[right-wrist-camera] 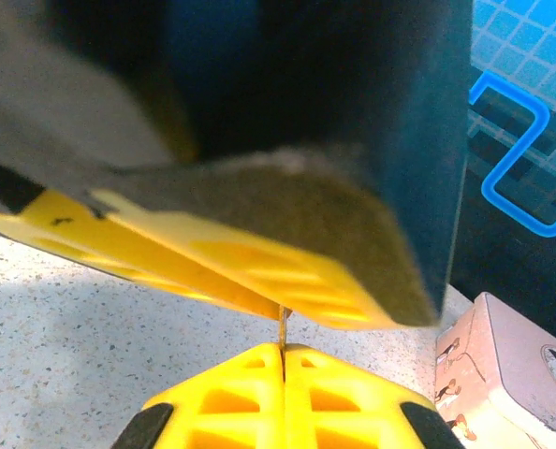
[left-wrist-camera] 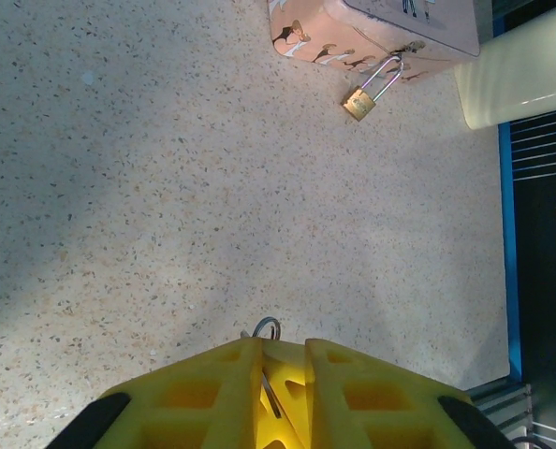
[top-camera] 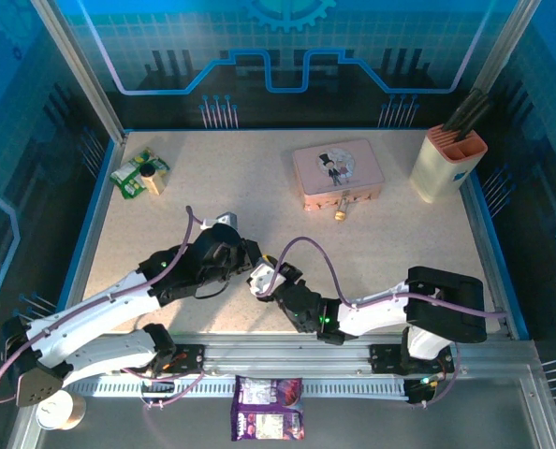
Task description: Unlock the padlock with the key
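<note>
The 2 arms meet over the middle of the bench [top-camera: 147, 234]. The left pincer [top-camera: 252, 266] and the right pincer [top-camera: 263, 279] stand tip to tip there. In the right wrist view the right pincer [right-wrist-camera: 284, 351] has its yellow fingers [right-wrist-camera: 231, 398] pressed together on the key [right-wrist-camera: 284, 327], a thin metal sliver that rises from them into the yellow tips of the left pincer just above.

In the left wrist view the left pincer [left-wrist-camera: 283, 344] is narrow. The key [left-wrist-camera: 270, 393] lies in the slim gap between its 2 fingers [left-wrist-camera: 194, 393], and a small ring pokes out past the tips. I cannot tell whether those fingers actually press on it.

The padlock [top-camera: 340, 213] lies on the bench well apart from both pincers, at the near side of the pink tin [top-camera: 337, 168]. Its brass body [left-wrist-camera: 358, 103] rests on the bench and its silvery shackle reaches up to the tin's front wall [left-wrist-camera: 306, 42]. A white holder [top-camera: 444, 164] stands to the right of the tin.
</note>
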